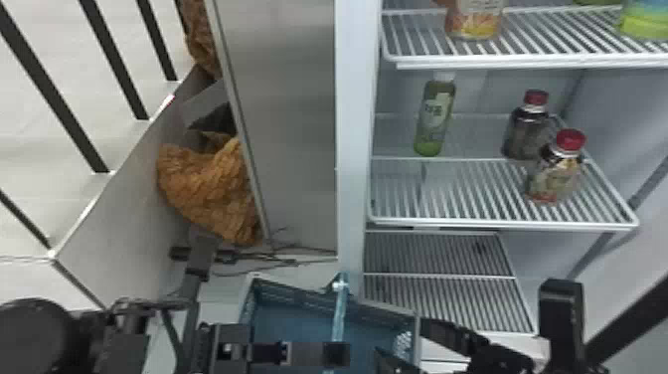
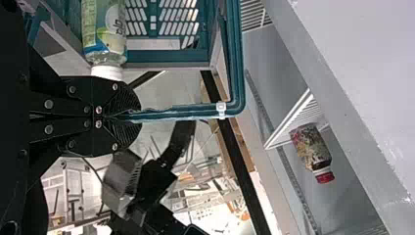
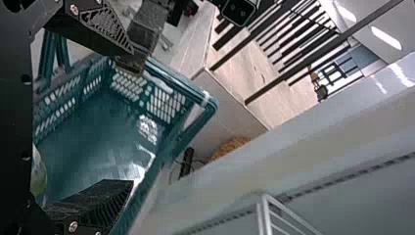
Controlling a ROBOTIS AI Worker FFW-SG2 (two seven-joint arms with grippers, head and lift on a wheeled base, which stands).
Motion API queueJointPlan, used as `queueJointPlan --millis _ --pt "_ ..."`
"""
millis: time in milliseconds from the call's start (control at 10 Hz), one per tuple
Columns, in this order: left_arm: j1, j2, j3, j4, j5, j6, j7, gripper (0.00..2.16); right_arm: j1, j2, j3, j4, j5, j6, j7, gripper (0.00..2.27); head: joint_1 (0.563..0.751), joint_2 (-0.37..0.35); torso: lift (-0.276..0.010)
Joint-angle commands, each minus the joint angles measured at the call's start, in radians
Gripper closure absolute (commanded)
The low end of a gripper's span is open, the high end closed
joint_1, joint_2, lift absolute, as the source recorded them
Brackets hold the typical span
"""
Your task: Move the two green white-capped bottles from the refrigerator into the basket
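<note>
One shelved green white-capped bottle (image 1: pixel 435 117), head view

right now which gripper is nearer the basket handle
Left gripper, shut on the handle; the right gripper is open over the basket, off the handle.

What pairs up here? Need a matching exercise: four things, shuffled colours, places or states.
Things
1. White-capped bottle
2. Basket
3. Left hand
4. Right hand

Colours, places, states
A. Fingers spread apart
B. Standing toward the left of a refrigerator shelf
C. Blue-green, with slotted walls
D. Fingers shut on a handle

Pairs: 1-B, 2-C, 3-D, 4-A
</note>
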Motion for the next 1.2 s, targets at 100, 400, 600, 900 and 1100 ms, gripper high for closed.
queueJointPlan --millis 100,400,600,900,1100 --pt "0.002 0.000 -0.001 0.000 0.000 0.001 0.000 1.19 0.000 0.017 -0.060 -0.015 0.046 -0.062 -0.005 0.11 0.695 0.005 -0.263" --pt "0.002 0.000 -0.005 0.000 0.000 0.001 0.000 1.19 -0.007 0.045 -0.122 -0.017 0.092 -0.214 -0.036 0.11 0.695 -0.082 -0.263" --pt "0.004 0.000 -0.003 0.000 0.004 0.001 0.000 1.19 -0.037 0.067 -0.124 0.049 0.112 -0.415 -0.079 0.09 0.695 -0.118 -0.263" --pt "0.009 -0.002 0.005 0.000 0.010 0.001 0.000 1.19 -0.120 0.076 -0.080 0.187 0.124 -0.631 -0.128 0.08 0.695 -0.142 -0.263" --pt "0.004 -0.002 -0.003 0.000 0.012 0.001 0.000 1.19 -0.187 0.080 -0.040 0.277 0.156 -0.783 -0.188 0.05 0.695 -0.137 -0.263"
